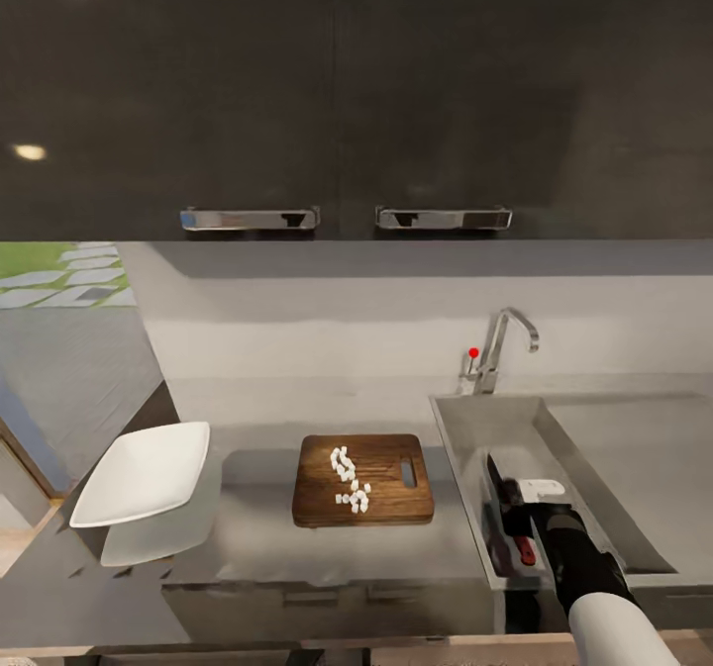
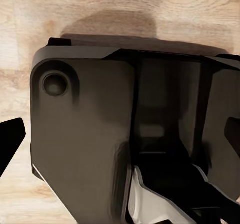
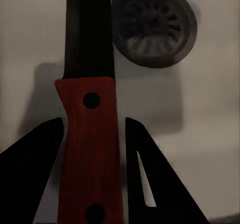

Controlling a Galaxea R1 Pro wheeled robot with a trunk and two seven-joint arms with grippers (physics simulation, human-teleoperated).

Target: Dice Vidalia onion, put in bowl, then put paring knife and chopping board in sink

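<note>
Orange-red handle, dark blade: paring knife (image 3: 87,149) over the sink (image 1: 465,448) basin, blade toward the drain (image 3: 154,25). Right gripper (image 1: 522,532) — fingers just beside the handle either side; grip or release cannot be told. Diced onion (image 1: 349,478) sits on the chopping board (image 1: 363,479), bowl (image 1: 144,473) at its 9 o'clock. Risk: onion never bowled; board tipped into the sink would spill it. Left gripper (image 2: 120,134) — jaw state unreadable.

paring knife (image 3: 89,134) handle end cut off, blade tip too
</note>
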